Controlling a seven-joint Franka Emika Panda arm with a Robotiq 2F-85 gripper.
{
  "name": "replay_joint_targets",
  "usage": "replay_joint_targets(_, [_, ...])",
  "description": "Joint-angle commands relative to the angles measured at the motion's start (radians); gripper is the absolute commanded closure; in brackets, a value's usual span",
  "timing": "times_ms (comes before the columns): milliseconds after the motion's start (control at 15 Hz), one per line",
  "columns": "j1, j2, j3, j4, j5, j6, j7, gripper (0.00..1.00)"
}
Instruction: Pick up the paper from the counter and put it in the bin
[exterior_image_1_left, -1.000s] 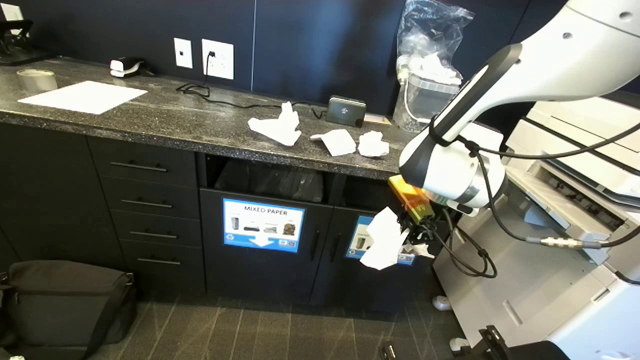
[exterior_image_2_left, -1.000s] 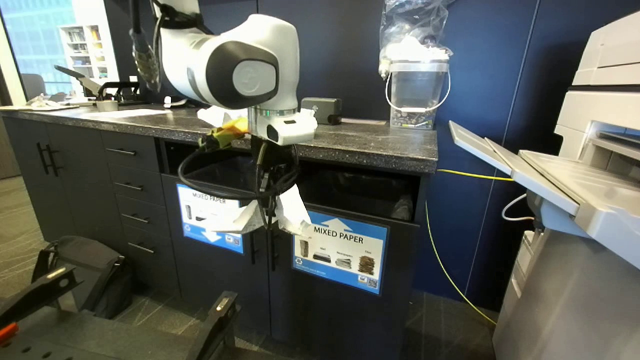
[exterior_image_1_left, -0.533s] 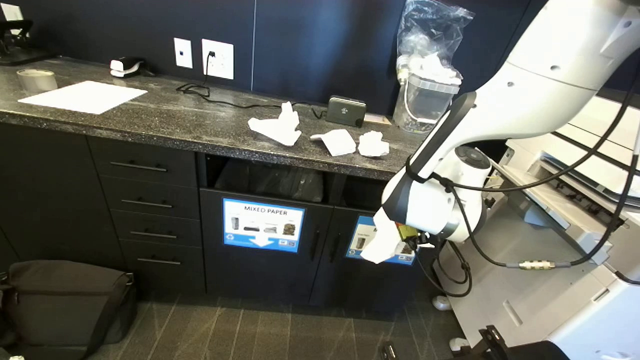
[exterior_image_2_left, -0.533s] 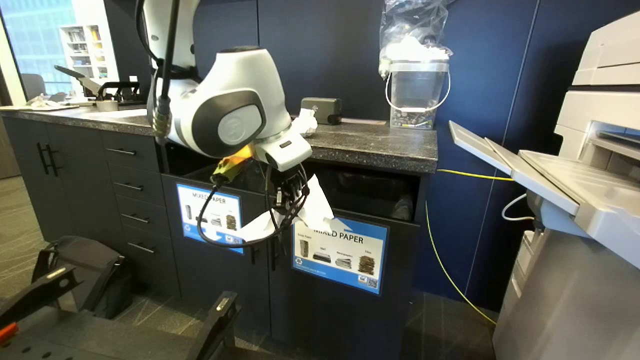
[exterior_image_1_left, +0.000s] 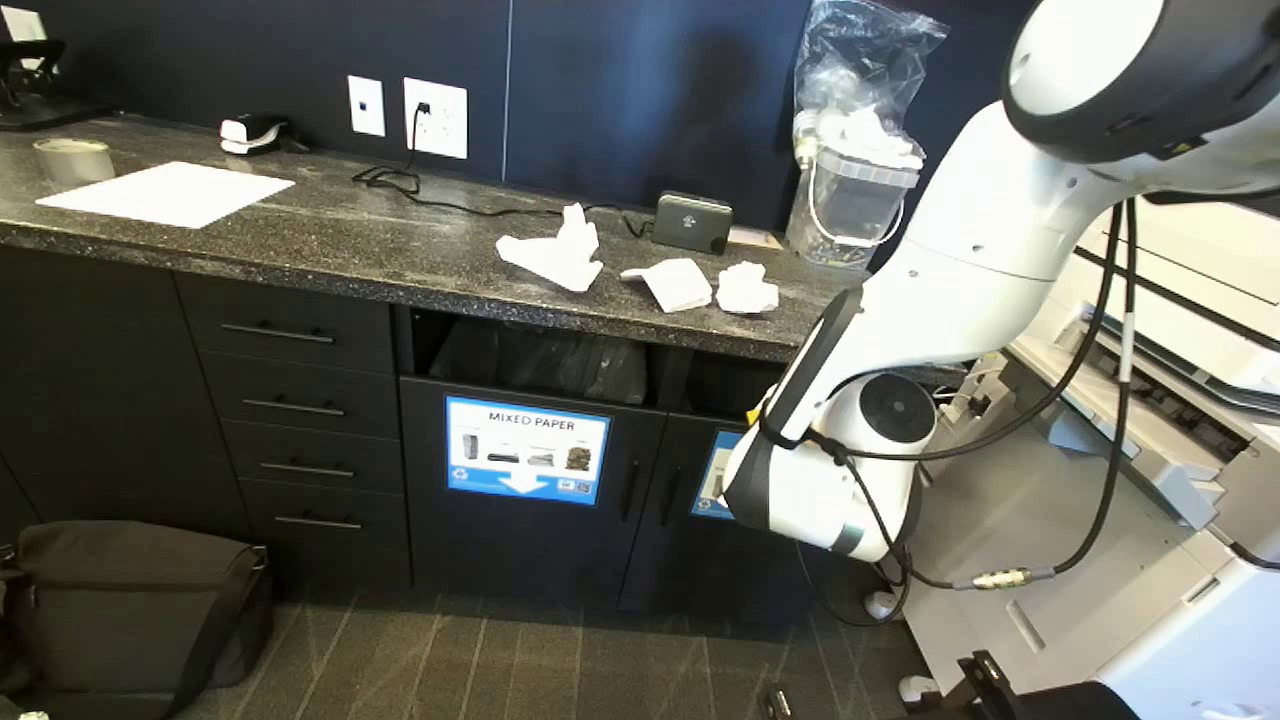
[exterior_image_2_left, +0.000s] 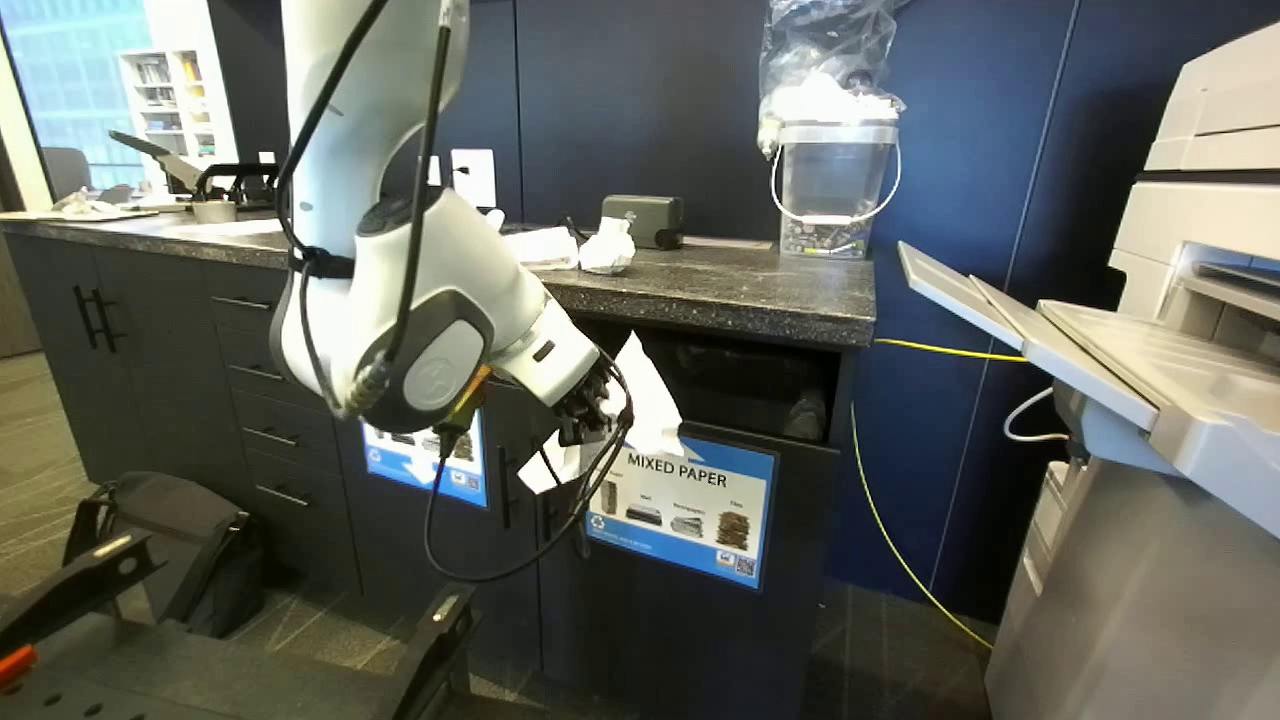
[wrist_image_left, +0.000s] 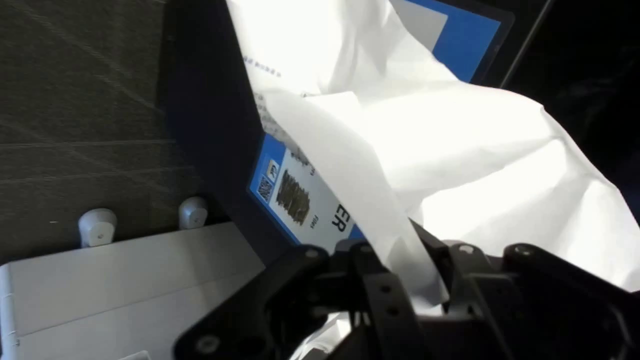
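My gripper (exterior_image_2_left: 593, 402) is shut on a crumpled white paper (exterior_image_2_left: 650, 400), which spreads out on both sides of the fingers. In the wrist view the paper (wrist_image_left: 450, 140) passes between the black fingers (wrist_image_left: 407, 272). In an exterior view the arm hides gripper and paper. The gripper tilts toward the right-hand bin opening (exterior_image_2_left: 750, 432); the paper's top corner overlaps its left part, and its lower part covers some of the sign below. Paper and gripper look outside the opening. A small low white wad (exterior_image_1_left: 747, 289) lies on the dark speckled counter (exterior_image_1_left: 400, 240).
A peaked white crumple (exterior_image_1_left: 555, 250), a folded piece (exterior_image_1_left: 680, 284) and a flat sheet (exterior_image_1_left: 170, 194) lie on the counter. A like opening (exterior_image_1_left: 540, 360) has a sign (exterior_image_1_left: 527, 450) below. A clear bucket (exterior_image_2_left: 835, 170), small dark box (exterior_image_2_left: 642, 220) and printer (exterior_image_1_left: 1050, 480) stand near.
The arm has swung lower, and the gripper has tilted and moved toward the right-hand opening with the paper held. In an exterior view the paper has gone behind the arm. The counter items have not moved.
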Motion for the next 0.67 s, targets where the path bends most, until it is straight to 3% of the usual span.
replay_joint_targets(0, [-0.011, 0.127, 0.009, 0.080, -0.055, 0.225, -0.027, 0.91])
replay_joint_targets(200, [-0.044, 0.210, 0.002, 0.149, -0.144, 0.355, -0.056, 0.91])
replay_joint_targets(267, [0.097, 0.201, -0.155, 0.213, -0.179, 0.263, 0.052, 0.91])
replay_joint_targets(333, [0.084, 0.228, -0.170, 0.255, -0.222, 0.260, 0.051, 0.91])
replay_joint_targets(400, [0.028, 0.261, -0.146, 0.269, -0.264, 0.322, 0.023, 0.91])
replay_joint_targets(467, [0.024, 0.276, -0.168, 0.305, -0.302, 0.334, 0.032, 0.91])
replay_joint_targets(533, [0.070, 0.275, -0.239, 0.377, -0.330, 0.252, 0.073, 0.91])
replay_joint_targets(600, [0.010, 0.291, -0.203, 0.369, -0.369, 0.306, 0.046, 0.91])
